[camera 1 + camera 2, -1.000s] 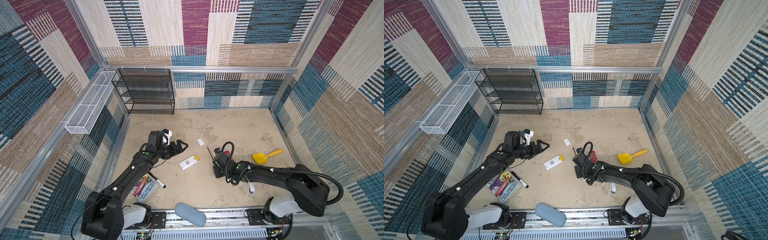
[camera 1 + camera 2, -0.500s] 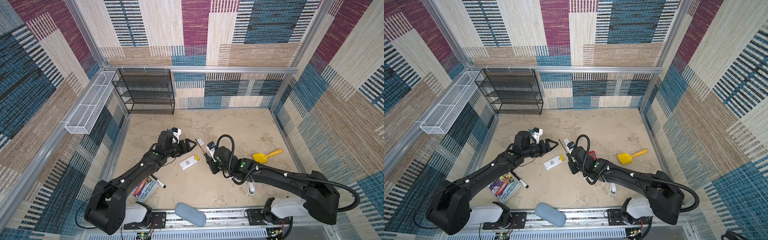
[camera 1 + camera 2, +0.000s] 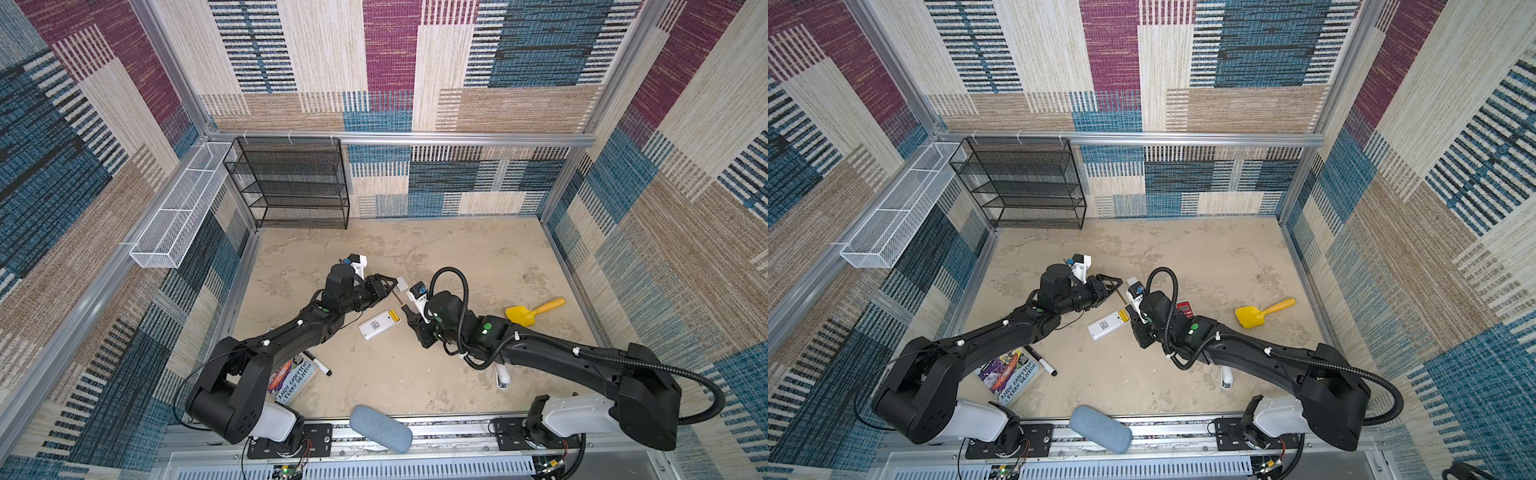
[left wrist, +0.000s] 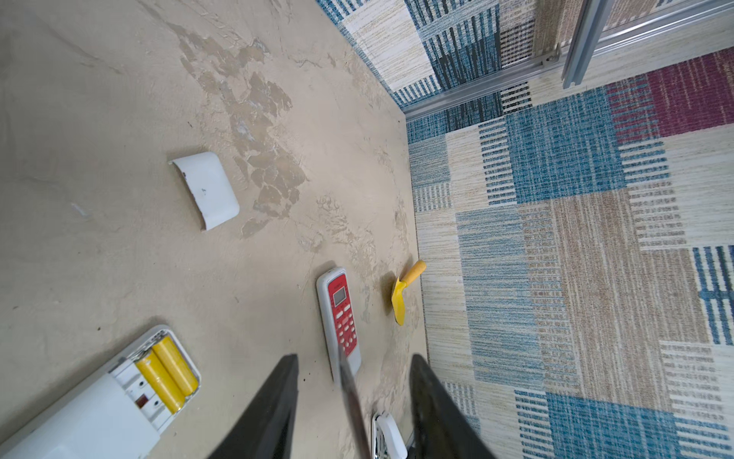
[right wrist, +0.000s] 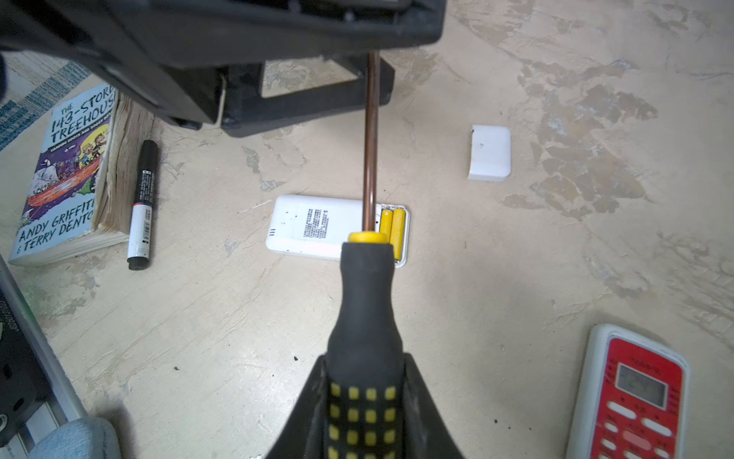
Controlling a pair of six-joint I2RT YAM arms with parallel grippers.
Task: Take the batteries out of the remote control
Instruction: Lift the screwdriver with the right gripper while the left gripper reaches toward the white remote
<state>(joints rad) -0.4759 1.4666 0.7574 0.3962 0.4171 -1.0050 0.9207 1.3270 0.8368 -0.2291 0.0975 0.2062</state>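
Observation:
The white remote control [image 3: 374,328] [image 5: 313,224] lies face down with its compartment open, and two yellow batteries [image 5: 393,228] [image 4: 167,369] [image 3: 392,318] sit side by side in it. My right gripper [image 5: 365,365] [image 3: 412,319] is shut on the black-and-yellow handle of a screwdriver [image 5: 363,302]. The screwdriver's brown shaft [image 5: 372,131] [image 3: 398,297] points over the remote toward my left gripper [image 4: 353,357] [image 3: 390,283]. The left jaws stand apart on either side of the shaft, with a gap on each side. The loose white battery cover [image 4: 206,190] [image 5: 489,153] lies just beyond the remote.
A red-and-white remote [image 4: 339,314] [image 5: 631,397] and a yellow toy shovel [image 3: 532,311] lie to the right. A book [image 3: 293,376] and a black marker [image 3: 318,362] lie front left. A black wire shelf [image 3: 291,183] stands at the back left, beside a white wall basket [image 3: 178,216].
My left arm has swung right to the screwdriver shaft and its jaws have narrowed around it. My right arm has carried the screwdriver left and up, over the white remote.

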